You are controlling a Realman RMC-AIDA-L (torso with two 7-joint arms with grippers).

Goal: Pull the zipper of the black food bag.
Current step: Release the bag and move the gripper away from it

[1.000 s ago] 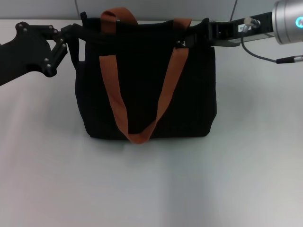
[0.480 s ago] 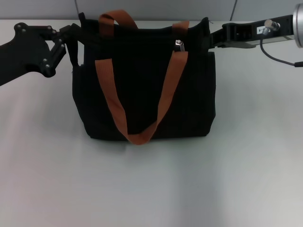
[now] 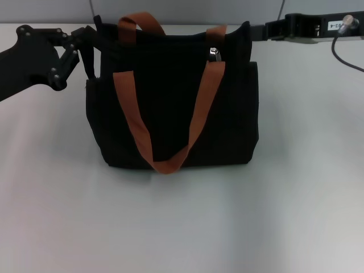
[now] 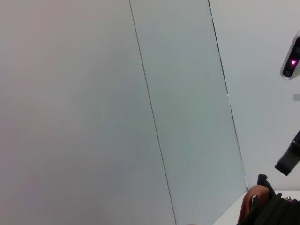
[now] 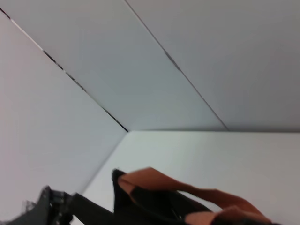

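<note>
the black food bag point(image 3: 173, 108) is stood upright near the far edge of the table point(image 3: 182, 227), roughly midway between the left and right edges, with its front face turned toward the robot. the zipper point(image 3: 214, 54) is seen as a small silver pull on the top zip line, beside the right-hand leg of the front orange-brown strap point(image 3: 165, 114); it is judged to sit well short of either end of the line.

the left gripper point(image 3: 85, 38) is held at the bag's top left corner, its fingers closed on the black fabric there, apparently so that the bag is braced while the zip is drawn. the right gripper point(image 3: 259, 31) is held just off the bag's top right corner, apart from the pull; its fingers are almost closed.

the table is a plain, pale, matte surface with nothing else on it near the bag. behind it a light grey panelled wall point(image 4: 140, 93) with thin dark seams is seen, as the wrist views confirm.
</note>
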